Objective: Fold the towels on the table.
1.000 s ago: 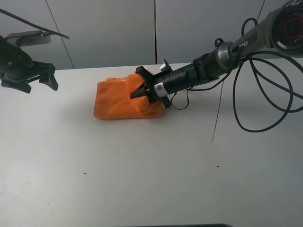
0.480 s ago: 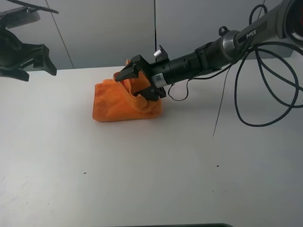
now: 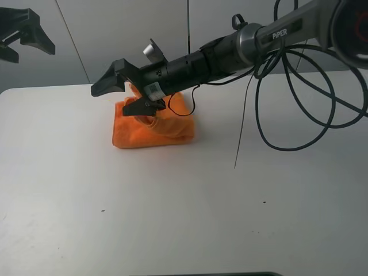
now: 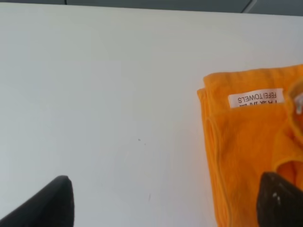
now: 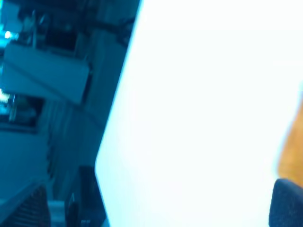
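The orange towel (image 3: 167,131) lies in a folded, lumpy bundle on the white table (image 3: 184,201), left of centre at the back. My right gripper (image 3: 123,95) reaches across from the right and hovers over the towel's left end, jaws spread wide, nothing between them. Its lower finger (image 3: 140,107) stands in front of the cloth. My left gripper (image 3: 26,41) hangs open, high at the far left, well off the towel. In the left wrist view the towel (image 4: 241,142) shows its white label (image 4: 255,98) beside one dark fingertip (image 4: 280,201). The right wrist view shows only an orange sliver of towel (image 5: 292,142).
Black cables (image 3: 299,115) hang in loops from the right arm over the table's right side. A few tiny dark specks (image 3: 264,202) dot the tabletop. The table's back edge meets a grey panelled wall (image 3: 115,34).
My right gripper went from shut to open, let go of the towel fold and moved left and up. The left gripper rose toward the upper left.
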You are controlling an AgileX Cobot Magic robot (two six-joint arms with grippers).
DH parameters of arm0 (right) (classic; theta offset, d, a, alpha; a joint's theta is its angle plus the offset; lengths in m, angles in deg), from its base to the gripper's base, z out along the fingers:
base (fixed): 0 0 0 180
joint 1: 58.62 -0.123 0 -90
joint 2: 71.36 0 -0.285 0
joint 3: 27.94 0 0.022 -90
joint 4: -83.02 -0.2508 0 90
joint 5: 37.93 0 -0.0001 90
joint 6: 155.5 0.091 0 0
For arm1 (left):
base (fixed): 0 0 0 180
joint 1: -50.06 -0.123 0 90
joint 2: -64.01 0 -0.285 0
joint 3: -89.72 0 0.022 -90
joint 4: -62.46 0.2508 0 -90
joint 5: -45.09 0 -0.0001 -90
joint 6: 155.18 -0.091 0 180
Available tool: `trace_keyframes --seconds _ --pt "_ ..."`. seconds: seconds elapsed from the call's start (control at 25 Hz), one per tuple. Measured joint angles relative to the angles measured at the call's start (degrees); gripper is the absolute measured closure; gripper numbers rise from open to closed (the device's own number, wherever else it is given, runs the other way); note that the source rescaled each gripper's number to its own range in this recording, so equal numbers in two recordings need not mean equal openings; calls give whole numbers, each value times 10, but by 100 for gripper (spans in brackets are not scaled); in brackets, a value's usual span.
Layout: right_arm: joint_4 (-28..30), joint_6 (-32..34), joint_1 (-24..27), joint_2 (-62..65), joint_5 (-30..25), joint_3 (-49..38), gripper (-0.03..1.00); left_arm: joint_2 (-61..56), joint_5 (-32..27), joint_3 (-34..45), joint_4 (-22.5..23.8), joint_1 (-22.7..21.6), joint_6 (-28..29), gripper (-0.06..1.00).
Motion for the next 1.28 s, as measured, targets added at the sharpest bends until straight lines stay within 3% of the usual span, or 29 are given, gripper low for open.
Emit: trace_keyframes --seconds 0.44,0.68,0.84,1.08,1.28 --pt "77 8 2 12 10 14 -3 -10 -33 0 0 0 -1 -6" --pt "142 19 76 57 9 14 -3 -53 -46 0 6 0 -12 -6" --pt "256 91 142 104 11 14 -3 -76 -65 2 25 0 -12 -6" --pt "516 262 199 184 15 -9 -3 -145 -59 67 42 -7 -5 -6" --pt "603 326 224 285 33 -87 -3 -226 -57 135 76 -8 24 -6"
